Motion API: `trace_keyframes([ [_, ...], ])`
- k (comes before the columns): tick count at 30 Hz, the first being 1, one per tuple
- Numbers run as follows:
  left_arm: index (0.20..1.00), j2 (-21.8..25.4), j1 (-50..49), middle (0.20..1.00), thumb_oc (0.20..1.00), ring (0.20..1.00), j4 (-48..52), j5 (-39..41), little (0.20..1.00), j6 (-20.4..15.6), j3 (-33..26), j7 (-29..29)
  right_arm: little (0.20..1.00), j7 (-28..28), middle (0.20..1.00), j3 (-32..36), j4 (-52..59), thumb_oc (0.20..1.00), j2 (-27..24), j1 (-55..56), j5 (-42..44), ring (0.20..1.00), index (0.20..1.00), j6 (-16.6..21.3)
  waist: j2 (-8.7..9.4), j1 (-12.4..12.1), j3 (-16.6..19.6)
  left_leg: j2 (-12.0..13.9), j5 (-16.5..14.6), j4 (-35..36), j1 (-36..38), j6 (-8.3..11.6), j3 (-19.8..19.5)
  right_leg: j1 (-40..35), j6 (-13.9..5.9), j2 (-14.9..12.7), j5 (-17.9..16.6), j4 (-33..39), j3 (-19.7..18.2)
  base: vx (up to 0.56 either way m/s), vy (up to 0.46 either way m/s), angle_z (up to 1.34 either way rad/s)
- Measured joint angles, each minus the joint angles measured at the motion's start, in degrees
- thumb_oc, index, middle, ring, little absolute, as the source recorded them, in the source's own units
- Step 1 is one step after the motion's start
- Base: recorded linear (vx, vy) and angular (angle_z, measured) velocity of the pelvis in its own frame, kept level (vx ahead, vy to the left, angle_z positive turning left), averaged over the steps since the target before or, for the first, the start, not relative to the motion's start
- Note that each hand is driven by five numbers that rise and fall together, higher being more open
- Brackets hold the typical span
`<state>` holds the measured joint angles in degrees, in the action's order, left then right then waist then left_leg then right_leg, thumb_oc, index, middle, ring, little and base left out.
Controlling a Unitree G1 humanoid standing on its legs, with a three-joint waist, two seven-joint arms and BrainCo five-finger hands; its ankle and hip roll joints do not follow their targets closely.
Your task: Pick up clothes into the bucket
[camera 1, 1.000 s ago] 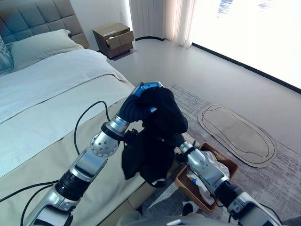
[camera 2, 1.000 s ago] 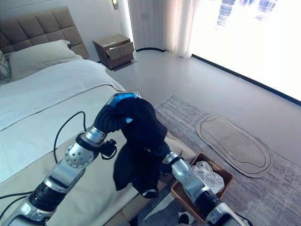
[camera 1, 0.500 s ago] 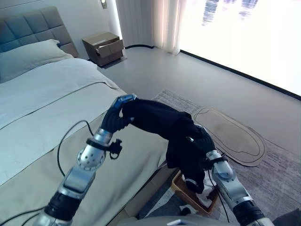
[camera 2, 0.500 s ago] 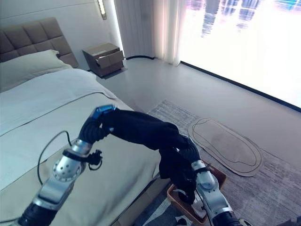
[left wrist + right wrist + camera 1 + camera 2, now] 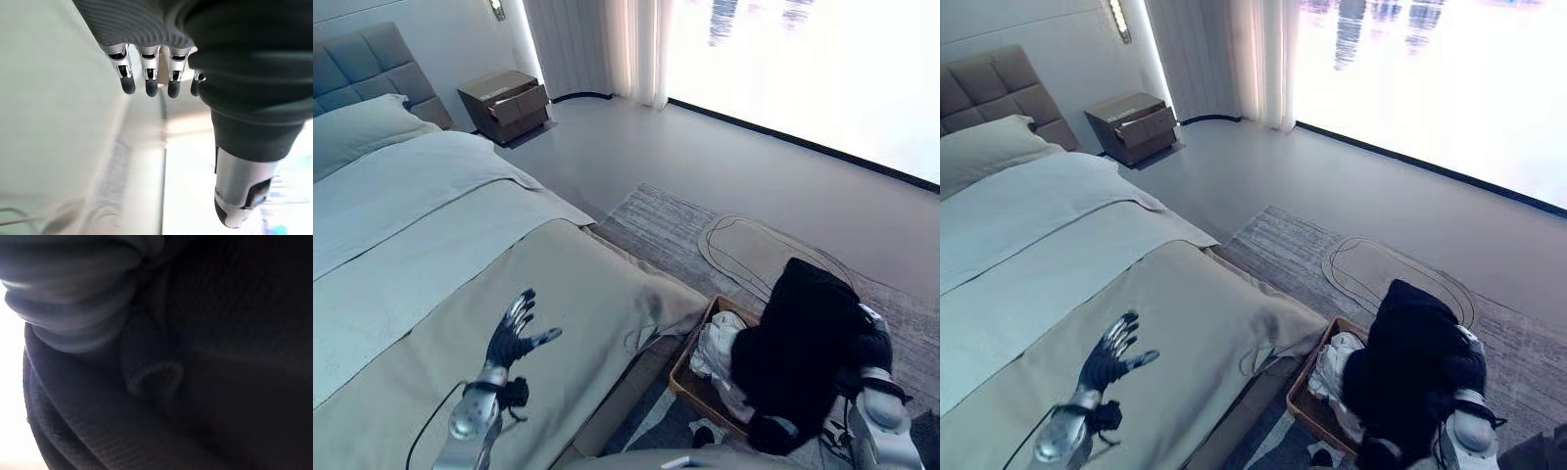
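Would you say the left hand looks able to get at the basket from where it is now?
Probably not. The left hand is open above the bed, while the basket sits on the floor past the bed's edge, under the black garment.

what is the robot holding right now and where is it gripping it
The right hand carries the black garment, draped over it above the basket; the exact grip point is hidden. The left hand is open, empty.

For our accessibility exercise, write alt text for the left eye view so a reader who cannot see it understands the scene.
The robot's right hand holds a black garment draped over a brown basket that already contains white clothes, on a grey rug beside the bed. Its left hand hovers open above the beige bedcover, holding nothing.
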<state>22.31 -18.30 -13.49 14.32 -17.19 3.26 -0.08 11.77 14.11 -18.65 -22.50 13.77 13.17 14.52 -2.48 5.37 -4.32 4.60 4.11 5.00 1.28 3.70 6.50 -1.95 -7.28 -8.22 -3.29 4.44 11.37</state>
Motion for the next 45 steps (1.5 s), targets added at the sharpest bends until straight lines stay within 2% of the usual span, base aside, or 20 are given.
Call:
trace_keyframes([
  [5, 1.000, -1.02, -1.49, 1.000, 1.000, 1.000, -0.05, -0.33, 1.000, -0.78, -0.12, 0.30, 0.200, 1.40, 0.200, -0.04, -0.82, 0.200, -0.24, -0.43, -0.03, 0.200, 0.200, 0.29, -1.20, -0.31, -1.22, -0.08, -0.04, -0.10, -0.29, 0.05, -0.02, 0.38, 0.15, -0.17, 0.14, -0.30, -0.05, -0.08, 0.002, 0.00],
  [8, 1.000, -1.58, -1.24, 1.000, 1.000, 1.000, 1.18, -0.28, 1.000, -1.68, -0.08, 1.60, 0.200, 3.31, 0.200, -0.37, -2.36, 0.200, -0.85, -2.70, -0.32, 0.200, 0.200, 0.37, -2.20, -0.56, -2.99, -0.06, 0.11, -1.87, -3.17, -0.06, -0.27, 3.41, 0.21, -0.39, 0.46, -2.56, -0.08, -0.19, -0.007, 0.00],
  [11, 1.000, -1.53, 0.88, 1.000, 1.000, 1.000, 6.89, 0.06, 1.000, -3.70, -0.04, 3.46, 0.200, 6.66, 0.200, -0.78, -6.27, 0.200, -2.04, -7.68, -1.27, 0.200, 0.200, 0.85, -2.93, -1.57, -7.21, 0.00, 0.20, -5.27, -7.98, -0.19, -0.60, 8.61, 0.25, -1.01, 1.28, -7.29, -0.21, -0.24, 0.001, 0.05],
  [12, 1.000, -1.41, 3.08, 1.000, 1.000, 1.000, 8.46, 0.28, 1.000, -4.84, -0.38, 4.64, 0.200, 8.34, 0.200, -1.63, -8.18, 0.200, -2.24, -10.73, -1.28, 0.200, 0.200, 0.80, -3.04, -2.62, -9.56, -0.03, 0.98, -6.75, -10.18, -0.62, -0.59, 11.55, 0.08, -1.10, 1.62, -10.26, -0.17, -0.24, 0.005, 0.03],
  [16, 1.000, 0.77, 8.08, 1.000, 1.000, 1.000, 12.66, 1.20, 1.000, -6.67, -0.41, 7.38, 0.200, 12.56, 0.200, -2.20, -11.19, 0.200, -2.37, -19.64, -1.98, 0.200, 0.200, 1.06, -2.11, -2.88, -16.67, -0.52, 0.27, -11.00, -16.94, -0.58, -0.56, 20.94, 0.90, -3.09, 4.24, -19.45, -1.70, -0.19, -0.006, 0.02],
  [17, 1.000, 1.39, 9.33, 1.000, 1.000, 1.000, 13.54, 1.75, 1.000, -6.92, -0.44, 8.12, 0.200, 13.73, 0.200, -2.30, -12.48, 0.200, -2.39, -22.31, -1.94, 0.200, 0.200, 0.98, -2.57, -3.11, -19.28, -0.75, 0.30, -11.93, -18.53, -0.62, -0.77, 22.76, 0.98, -3.56, 4.56, -21.72, -1.94, -0.19, 0.027, 0.09],
  [21, 1.000, 3.70, 8.48, 1.000, 1.000, 1.000, 18.70, 2.84, 1.000, -8.16, -0.57, 10.85, 0.200, 17.43, 0.200, -2.89, -18.33, 0.200, -2.82, -28.50, -0.18, 0.200, 0.200, 1.45, -2.64, -3.45, -22.17, -1.41, 0.00, -16.12, -25.23, -0.61, -0.68, 31.20, 1.52, -5.12, 7.03, -29.12, -3.16, -0.14, 0.019, 0.08],
  [23, 1.000, 3.85, 9.04, 1.000, 1.000, 1.000, 19.61, 2.82, 1.000, -8.78, -0.56, 11.38, 0.200, 18.12, 0.200, -3.08, -19.38, 0.200, -2.92, -30.11, 0.65, 0.200, 0.200, 1.42, -2.88, -3.54, -23.67, -1.45, -0.26, -17.79, -26.98, -0.61, -0.81, 33.10, 1.85, -5.30, 7.53, -30.92, -3.45, -0.13, 0.005, 0.03],
  [28, 1.000, 4.03, 10.81, 1.000, 1.000, 1.000, 24.63, 3.95, 1.000, -9.64, -0.53, 13.03, 0.200, 19.39, 0.200, -7.57, -26.47, 0.200, -6.31, -35.51, 1.43, 0.200, 0.200, 1.36, -3.30, -4.69, -25.44, -1.13, -2.92, -27.75, -36.38, -0.43, -1.13, 42.11, 2.61, -5.90, 10.10, -39.42, -5.10, -0.10, 0.009, -0.02],
  [29, 1.000, 4.63, 10.95, 1.000, 1.000, 1.000, 27.21, 5.09, 1.000, -9.88, -0.15, 13.61, 0.200, 19.19, 0.200, -11.30, -32.33, 0.200, -9.03, -39.07, 1.53, 0.200, 0.200, 0.99, -3.33, -4.86, -25.44, -0.88, -4.42, -31.64, -39.67, -0.57, -1.54, 44.96, 2.91, -5.99, 11.18, -42.59, -5.53, -0.08, -0.005, 0.06],
  [32, 1.000, 5.67, 12.27, 1.000, 1.000, 1.000, 28.83, 5.14, 1.000, -10.95, 0.06, 13.95, 0.200, 19.29, 0.200, -12.35, -35.95, 0.200, -12.13, -45.46, 1.64, 0.200, 0.200, -0.89, -3.58, -5.17, -25.92, -0.92, -5.39, -36.16, -45.13, -0.36, -2.50, 50.08, 3.10, -6.64, 12.99, -47.40, -5.65, 0.05, 0.005, 0.14],
  [40, 1.000, 6.76, 13.55, 1.000, 1.000, 1.000, 28.75, 5.70, 1.000, -11.16, 3.15, 15.42, 0.200, 19.94, 0.200, -17.01, -39.91, 0.200, -18.32, -55.93, 2.25, 0.200, 0.200, -1.15, -3.71, -7.93, -25.88, -1.82, -5.64, -34.58, -48.18, -0.17, -3.36, 53.58, 3.04, -6.55, 13.01, -46.41, -5.97, 0.00, 0.031, 0.01],
  [45, 1.000, 6.95, 14.44, 1.000, 1.000, 1.000, 28.84, 5.70, 1.000, -11.19, 3.25, 16.37, 0.200, 20.30, 0.200, -17.25, -37.51, 0.200, -19.31, -56.90, 2.24, 0.200, 0.200, -1.15, -3.68, -7.93, -25.88, -2.48, -5.57, -33.68, -48.00, -0.27, -3.38, 53.20, 3.02, -6.92, 12.99, -45.79, -6.09, 0.02, 0.015, 0.07],
])
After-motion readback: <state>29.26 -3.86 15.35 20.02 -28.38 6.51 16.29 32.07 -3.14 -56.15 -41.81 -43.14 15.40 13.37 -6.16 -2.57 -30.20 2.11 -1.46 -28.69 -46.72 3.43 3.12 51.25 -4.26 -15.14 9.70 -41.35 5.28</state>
